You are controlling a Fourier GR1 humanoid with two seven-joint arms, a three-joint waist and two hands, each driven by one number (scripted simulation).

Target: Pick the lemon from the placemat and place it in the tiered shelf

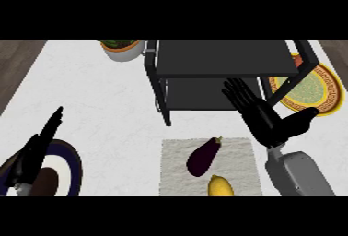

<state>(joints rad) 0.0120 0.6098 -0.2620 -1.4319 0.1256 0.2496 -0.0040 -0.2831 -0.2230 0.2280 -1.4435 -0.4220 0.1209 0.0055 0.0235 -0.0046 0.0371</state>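
We see lemon (219,186) on placemat (239,152), near lower edge, its bottom cut off, just below eggplant (204,157). Right hand (258,115) hovers over placemat's far right corner, fingers straight and spread, thumb out, holding nothing; it overlaps tiered shelf (224,57) front. Left hand (34,154) edge-on over dark plate (71,161), fingers straight, empty. Potted plant (122,48) and patterned plate (316,90) partly hidden behind shelf.

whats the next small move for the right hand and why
Probably bring the right hand back and down toward the lemon. The hand is open, fingers straight, holding nothing, and sits up by the tiered shelf, while the lemon lies on the placemat beside the eggplant.
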